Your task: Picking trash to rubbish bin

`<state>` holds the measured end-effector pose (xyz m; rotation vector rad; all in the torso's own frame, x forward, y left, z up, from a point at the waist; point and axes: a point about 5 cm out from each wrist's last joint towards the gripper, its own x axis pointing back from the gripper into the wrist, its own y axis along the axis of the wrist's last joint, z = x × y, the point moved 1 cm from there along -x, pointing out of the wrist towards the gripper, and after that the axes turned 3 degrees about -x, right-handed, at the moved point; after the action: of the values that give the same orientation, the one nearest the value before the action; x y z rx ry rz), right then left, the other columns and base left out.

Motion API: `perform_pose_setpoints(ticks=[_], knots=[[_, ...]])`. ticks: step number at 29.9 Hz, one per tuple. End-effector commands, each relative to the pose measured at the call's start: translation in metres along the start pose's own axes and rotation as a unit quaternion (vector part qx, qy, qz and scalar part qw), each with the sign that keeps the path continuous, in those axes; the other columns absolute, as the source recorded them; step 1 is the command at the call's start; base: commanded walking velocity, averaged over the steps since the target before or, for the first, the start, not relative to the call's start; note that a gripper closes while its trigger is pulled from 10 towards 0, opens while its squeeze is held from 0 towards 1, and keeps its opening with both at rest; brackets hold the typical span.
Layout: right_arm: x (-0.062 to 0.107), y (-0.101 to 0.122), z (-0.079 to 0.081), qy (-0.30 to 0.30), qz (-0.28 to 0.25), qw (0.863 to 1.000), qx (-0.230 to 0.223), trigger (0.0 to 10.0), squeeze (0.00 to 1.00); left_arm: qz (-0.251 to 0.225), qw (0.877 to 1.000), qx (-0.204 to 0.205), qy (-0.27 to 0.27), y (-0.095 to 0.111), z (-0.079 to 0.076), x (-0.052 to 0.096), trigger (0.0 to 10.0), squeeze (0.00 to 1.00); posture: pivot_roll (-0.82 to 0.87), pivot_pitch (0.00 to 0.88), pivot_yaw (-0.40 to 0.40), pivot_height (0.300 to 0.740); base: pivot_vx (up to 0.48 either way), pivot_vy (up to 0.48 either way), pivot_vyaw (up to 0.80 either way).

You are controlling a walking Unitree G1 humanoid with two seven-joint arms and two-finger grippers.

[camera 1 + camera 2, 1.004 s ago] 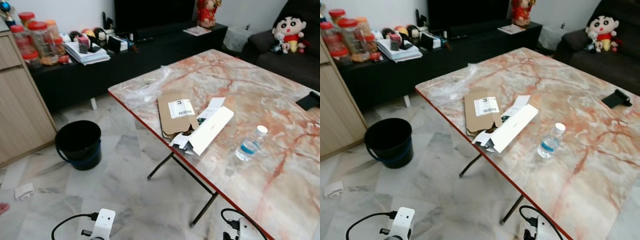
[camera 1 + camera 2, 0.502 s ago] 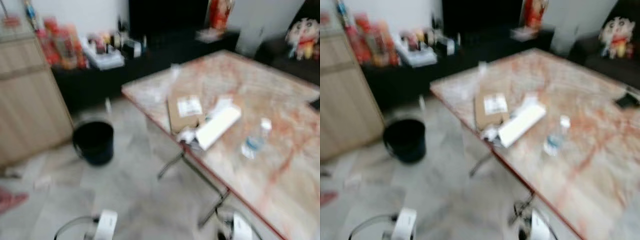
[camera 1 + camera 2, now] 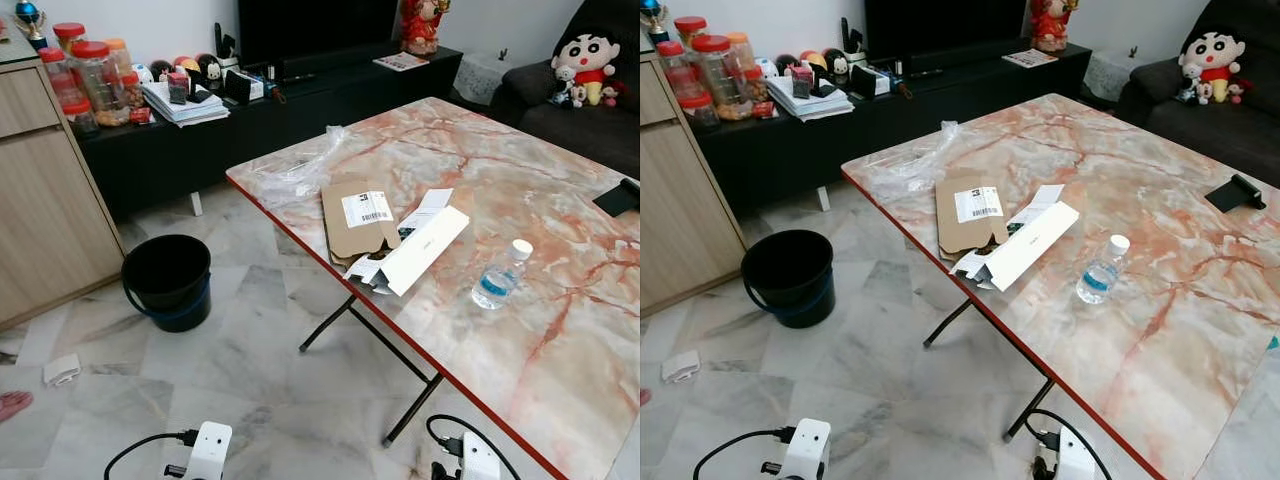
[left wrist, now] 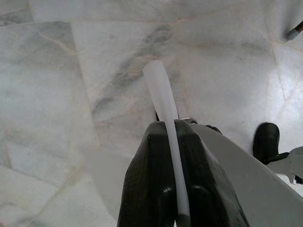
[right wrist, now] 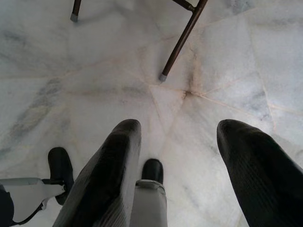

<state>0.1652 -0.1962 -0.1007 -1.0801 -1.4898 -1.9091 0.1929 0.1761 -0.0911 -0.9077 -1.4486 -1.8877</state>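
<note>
A black bucket [image 3: 166,280] stands on the marble floor to the left of the table [image 3: 520,190]. On the table lie a flattened brown cardboard sleeve [image 3: 355,218], a long white box [image 3: 420,250], a clear plastic wrap [image 3: 300,170] and a small water bottle [image 3: 498,277]. Both arms hang low at the bottom of the eye views. In the left wrist view, my left gripper [image 4: 165,125] is shut on a thin white translucent plastic piece [image 4: 161,90] above the floor. My right gripper [image 5: 177,125] stands open over the floor, with nothing between its fingers.
A wooden cabinet [image 3: 45,200] stands at the left and a black console [image 3: 300,100] with jars and papers behind. A dark sofa [image 3: 585,110] is at the far right. The table's folding legs [image 3: 350,320] stand ahead. A small white object [image 3: 60,370] lies on the floor.
The camera swung and blurred half a second ago, then settled with the scene shifted slightly. Nothing on the table or floor has moved.
</note>
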Motion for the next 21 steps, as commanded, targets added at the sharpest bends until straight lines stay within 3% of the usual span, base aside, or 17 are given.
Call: perform_pose_setpoints(ticks=[1,12,21], knots=[[0.000,0.000,-0.004,-0.005,-0.002,1.000,0.000,10.0,0.00,0.004,1.000,0.003,-0.003,-0.002,-0.002,0.000,10.0,0.00,0.17,0.000,-0.098,0.740,-0.285,0.000,0.00],[0.002,-0.011,0.006,0.001,0.003,1.000,0.001,10.0,0.00,0.005,1.000,0.004,-0.003,-0.001,-0.002,0.000,10.0,0.00,0.17,0.000,-0.098,0.740,-0.296,0.000,0.00],[0.005,-0.025,0.023,0.009,0.010,1.000,0.003,10.0,0.00,0.006,1.000,0.002,-0.003,-0.002,-0.001,0.000,10.0,0.00,0.17,0.000,-0.098,0.740,-0.287,0.000,0.00]])
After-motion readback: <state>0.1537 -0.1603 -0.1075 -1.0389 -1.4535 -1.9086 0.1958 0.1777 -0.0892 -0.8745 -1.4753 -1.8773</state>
